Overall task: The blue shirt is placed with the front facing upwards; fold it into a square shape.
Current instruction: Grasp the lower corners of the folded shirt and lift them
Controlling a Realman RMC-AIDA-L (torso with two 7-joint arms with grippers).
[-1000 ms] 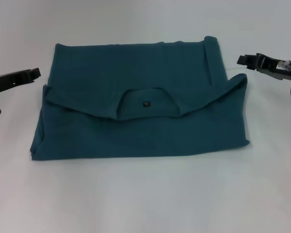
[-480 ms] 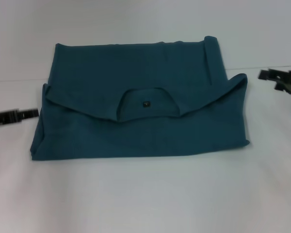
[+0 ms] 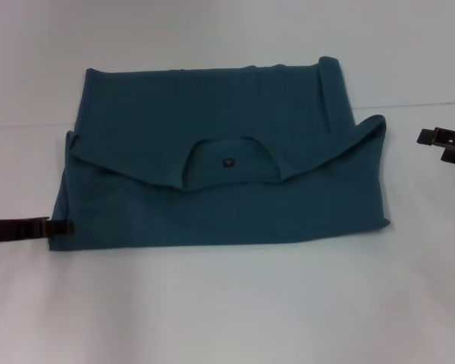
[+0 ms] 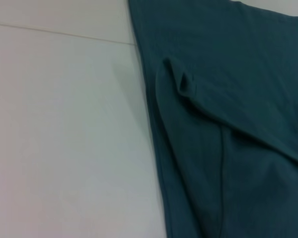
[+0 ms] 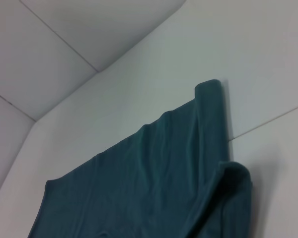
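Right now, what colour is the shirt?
Plain dark teal-blue; the shirt shows no print as folded. Best seen in the head view.

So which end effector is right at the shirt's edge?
The left end effector, tip at the shirt's near left corner; the right end effector sits clear of it.

I see the blue shirt (image 3: 212, 152) lying flat, folded crosswise into a wide rectangle, neck label showing mid-fold.

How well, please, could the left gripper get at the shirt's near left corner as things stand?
Probably well: the left gripper is already at the blue shirt's near left corner, with only bare table around it.
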